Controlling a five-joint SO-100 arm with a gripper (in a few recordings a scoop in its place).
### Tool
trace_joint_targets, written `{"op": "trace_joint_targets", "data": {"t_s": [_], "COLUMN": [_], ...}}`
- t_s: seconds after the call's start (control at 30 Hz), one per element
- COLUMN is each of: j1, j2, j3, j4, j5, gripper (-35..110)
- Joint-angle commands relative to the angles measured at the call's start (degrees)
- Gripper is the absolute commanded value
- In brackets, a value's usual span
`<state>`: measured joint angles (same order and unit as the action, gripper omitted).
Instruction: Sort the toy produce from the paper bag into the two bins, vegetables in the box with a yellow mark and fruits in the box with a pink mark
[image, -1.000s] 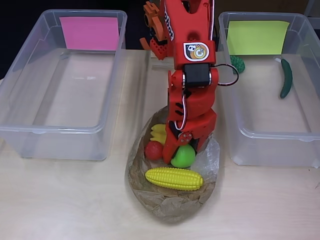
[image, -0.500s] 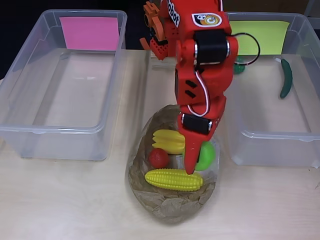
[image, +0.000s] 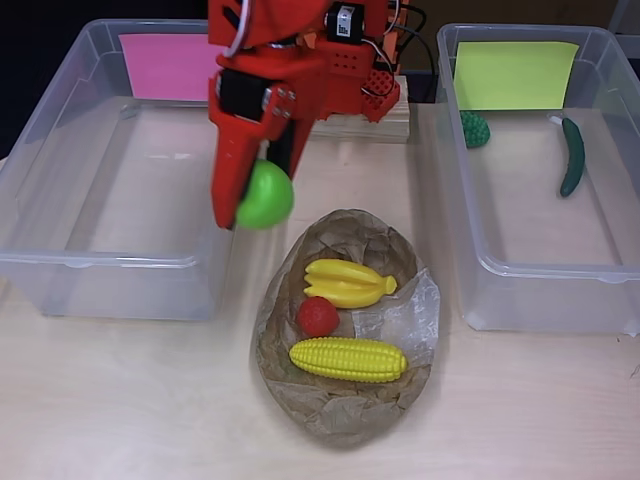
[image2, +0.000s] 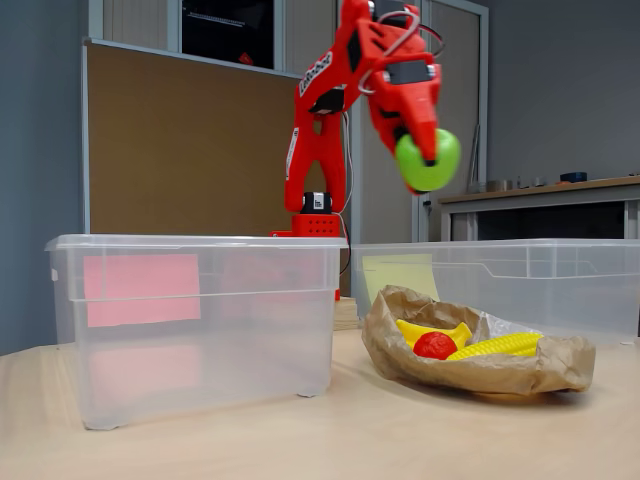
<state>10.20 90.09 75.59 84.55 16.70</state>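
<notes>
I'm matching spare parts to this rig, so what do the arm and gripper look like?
The arm is bright red-orange plastic with blocky links, black servo blocks set into the joints, white lettering along one link and thin dark cables looping near the top. The gripper has long, tapered red fingers.

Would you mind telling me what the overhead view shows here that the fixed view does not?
The overhead view looks into the yellow-marked bin, where a cucumber and a small green vegetable lie. The fixed view shows height: the gripper holds the green ball well above the bin rims. Both show the paper bag with bananas, a red fruit and corn, and the pink-marked bin.
</notes>
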Motion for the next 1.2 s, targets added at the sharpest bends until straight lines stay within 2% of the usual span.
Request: {"op": "trace_joint_targets", "data": {"t_s": [0.0,0.33,0.5,0.67,0.97,1.17], "j1": [8.7,38.1,46.8,48.8,49.8,43.8], "j2": [9.7,20.7,19.3,16.8,15.3,23.9], "j3": [5.6,24.4,29.2,31.3,33.6,31.0], "j4": [2.0,6.9,7.4,7.0,5.2,5.0], "j5": [3.0,6.2,4.5,1.6,1.0,-1.0], "gripper": [20,19,21,39,42,40]}}
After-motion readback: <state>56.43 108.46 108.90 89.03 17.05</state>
